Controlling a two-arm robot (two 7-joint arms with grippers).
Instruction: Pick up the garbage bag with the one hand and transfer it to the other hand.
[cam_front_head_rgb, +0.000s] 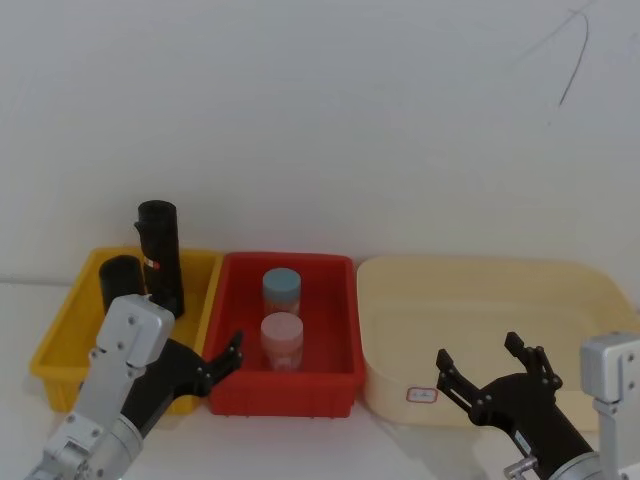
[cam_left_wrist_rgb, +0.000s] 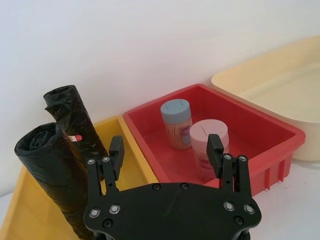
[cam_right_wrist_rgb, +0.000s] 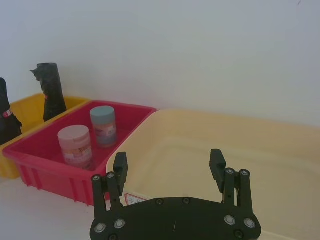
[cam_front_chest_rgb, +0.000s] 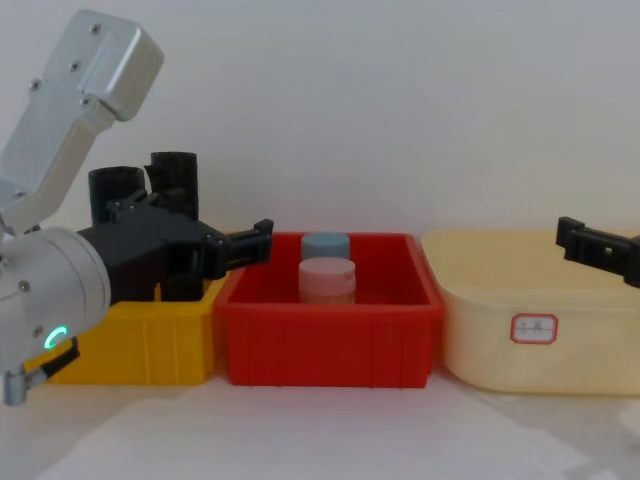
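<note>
The left gripper (cam_left_wrist_rgb: 165, 146) hangs wide open and empty near the front of the yellow bin (cam_front_head_rgb: 60, 345), where the garbage bag (cam_left_wrist_rgb: 47, 167) stands upright before a slimmer roll (cam_left_wrist_rgb: 70, 112), while the right gripper (cam_right_wrist_rgb: 168, 160), likewise open and empty, faces the cream tub (cam_right_wrist_rgb: 280, 150).

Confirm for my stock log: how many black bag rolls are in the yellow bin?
2, both standing in the yellow bin: the thick garbage bag roll nearer the robot, the slimmer white-strip roll behind it.

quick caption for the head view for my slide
Open left claw by the yellow bin with two black bag rolls; open right claw by the cream bin.
</note>
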